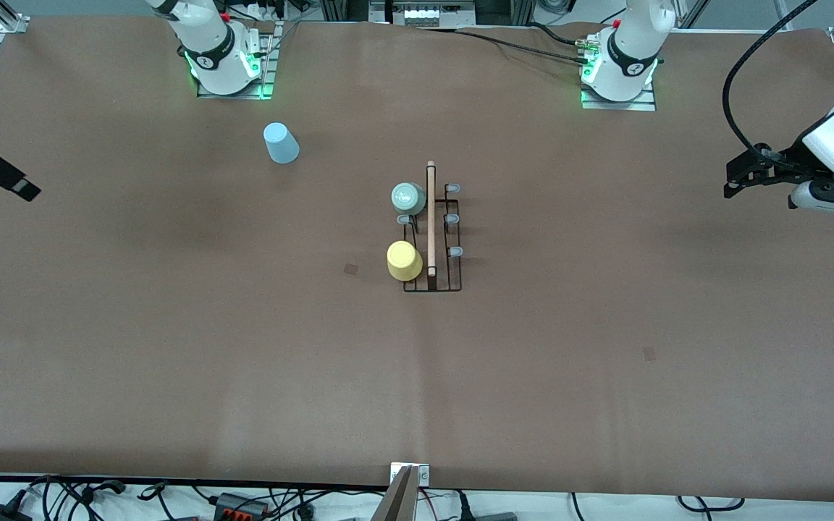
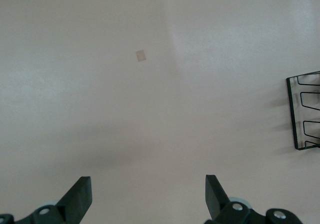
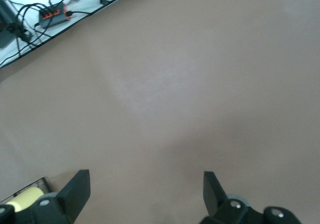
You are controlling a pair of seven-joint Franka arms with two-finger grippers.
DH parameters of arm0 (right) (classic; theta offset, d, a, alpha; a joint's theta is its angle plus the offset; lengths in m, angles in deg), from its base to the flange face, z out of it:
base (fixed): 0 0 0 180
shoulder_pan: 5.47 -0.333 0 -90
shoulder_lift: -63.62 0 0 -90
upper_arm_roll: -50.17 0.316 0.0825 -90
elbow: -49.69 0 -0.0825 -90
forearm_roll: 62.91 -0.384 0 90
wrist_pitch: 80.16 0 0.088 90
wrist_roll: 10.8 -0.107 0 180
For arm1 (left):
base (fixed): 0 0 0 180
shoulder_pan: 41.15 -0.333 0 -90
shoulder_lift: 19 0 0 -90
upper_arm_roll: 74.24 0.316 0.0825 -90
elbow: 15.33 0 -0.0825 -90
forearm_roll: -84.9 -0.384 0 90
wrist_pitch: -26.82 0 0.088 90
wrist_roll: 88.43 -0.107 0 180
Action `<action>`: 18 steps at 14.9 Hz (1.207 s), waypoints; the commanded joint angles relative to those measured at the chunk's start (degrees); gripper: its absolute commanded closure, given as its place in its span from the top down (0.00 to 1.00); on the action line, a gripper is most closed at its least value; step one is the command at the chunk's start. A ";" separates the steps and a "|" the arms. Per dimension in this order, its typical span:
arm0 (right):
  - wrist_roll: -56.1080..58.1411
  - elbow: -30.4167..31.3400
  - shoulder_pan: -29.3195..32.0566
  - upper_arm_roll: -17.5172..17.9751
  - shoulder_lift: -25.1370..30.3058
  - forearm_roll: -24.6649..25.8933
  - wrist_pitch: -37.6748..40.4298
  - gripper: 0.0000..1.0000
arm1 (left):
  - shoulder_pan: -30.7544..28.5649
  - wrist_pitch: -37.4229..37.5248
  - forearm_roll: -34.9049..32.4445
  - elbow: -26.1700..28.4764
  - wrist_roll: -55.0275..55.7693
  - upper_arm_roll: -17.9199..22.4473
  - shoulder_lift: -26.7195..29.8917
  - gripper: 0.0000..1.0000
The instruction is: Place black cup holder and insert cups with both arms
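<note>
The black cup holder stands at the middle of the table, its wooden rod on top. On the pegs along the side toward the right arm's end sit the grey-green cup and, nearer the front camera, the yellow cup, both bottom up. The light blue cup stands apart on the table near the right arm's base, narrow end up. My left gripper hangs open and empty over the left arm's end. My right gripper hangs open and empty over the right arm's end. The left wrist view shows the holder's edge; the right wrist view shows the yellow cup.
Small tape marks lie on the brown table cover. Cables and power strips run along the table's front edge, with a camera mount at its middle. Both arm bases stand at the back edge.
</note>
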 commanded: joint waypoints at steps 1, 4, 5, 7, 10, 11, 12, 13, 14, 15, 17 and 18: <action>7.79 -3.08 0.68 0.09 -1.31 2.74 2.69 1.00 | -0.08 1.21 -0.46 -1.46 -1.05 -0.07 -0.38 1.00; 19.96 -3.08 0.86 0.18 -1.40 2.66 2.60 1.00 | -0.08 1.21 -0.37 -1.46 -1.05 -0.07 -0.38 1.00; 19.70 -2.99 0.86 0.09 -1.40 2.48 3.30 1.00 | -0.08 1.21 -0.37 -1.46 -1.14 -0.07 -0.38 1.00; 19.61 -2.82 0.77 0.00 -1.57 2.48 4.62 1.00 | -0.08 1.21 -0.37 -1.37 -1.14 -0.07 -0.38 1.00; 19.87 -3.78 0.07 -0.35 -5.34 3.10 5.50 1.00 | -0.08 1.21 -0.37 -1.46 -1.05 -0.07 -0.38 1.00; 20.14 -5.00 -0.11 -1.39 -7.09 2.84 5.59 1.00 | -0.08 1.21 -0.37 -1.46 -1.05 -0.07 -0.38 1.00; 20.14 -5.28 -0.20 -1.49 -7.37 3.01 5.59 1.00 | 0.01 1.21 -0.46 -1.46 -1.05 -0.07 -0.47 1.00; 20.05 -5.28 -0.81 -1.40 -7.63 3.10 5.59 1.00 | 0.01 1.21 -0.37 -1.46 -1.05 -0.07 -0.38 1.00; 20.05 -5.37 -1.51 -1.66 -7.64 3.45 5.76 1.00 | -0.08 1.21 -0.46 -1.46 -1.05 -0.07 -0.47 1.00; 20.31 -5.45 -1.95 -1.75 -7.64 3.54 6.63 1.00 | -0.08 1.21 -0.37 -1.46 -1.05 -0.07 -0.38 1.00; 20.67 -5.37 -2.13 -1.67 -7.46 4.06 6.82 1.00 | -0.08 1.21 -0.37 -1.46 -1.05 -0.07 -0.38 1.00; 21.19 -5.45 -2.13 -1.67 -7.29 4.24 6.73 1.00 | -0.08 1.21 -0.37 -1.46 -1.05 -0.07 -0.38 1.00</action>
